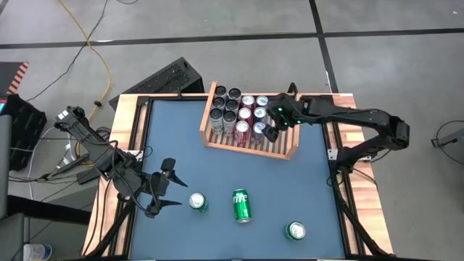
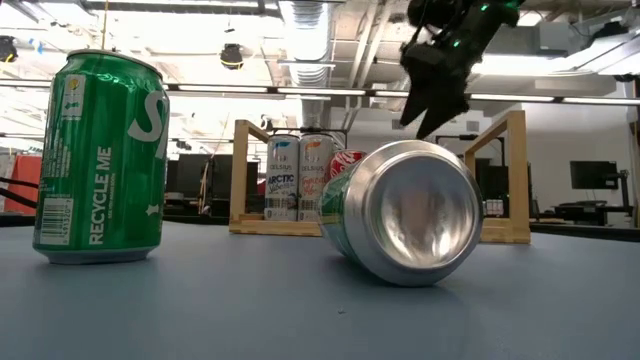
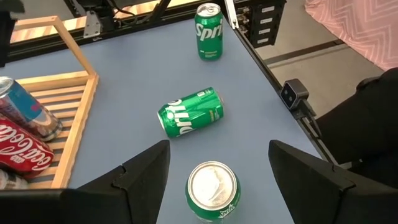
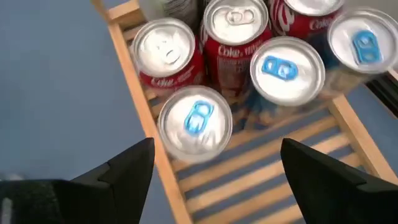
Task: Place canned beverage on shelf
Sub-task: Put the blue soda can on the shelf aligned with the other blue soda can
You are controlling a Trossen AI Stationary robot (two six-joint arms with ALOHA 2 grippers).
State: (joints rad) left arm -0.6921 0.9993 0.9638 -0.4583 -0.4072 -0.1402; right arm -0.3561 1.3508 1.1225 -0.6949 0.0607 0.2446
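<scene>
The light wooden shelf [image 1: 290,154] sits at the table's far middle and holds several upright cans, dark, silver and red [image 1: 243,116]. My right gripper [image 1: 270,132] hovers open and empty over the cans at the shelf's right part [image 4: 194,121]; it also shows in the low view [image 2: 432,110]. My left gripper [image 1: 176,192] is open at the near left, just short of an upright green Sprite can [image 1: 198,202], which stands ahead of its fingers [image 3: 213,190]. A second Sprite can [image 1: 241,205] lies on its side. A third [image 1: 295,230] stands upright at the near right.
The shelf's right half has bare slats [image 4: 267,168]. The lying can [image 3: 189,113] and the far upright can [image 3: 209,31] lie beyond my left gripper. The wooden table frame [image 1: 130,123] borders the blue mat. A dark box [image 1: 163,78] sits beyond the far left corner.
</scene>
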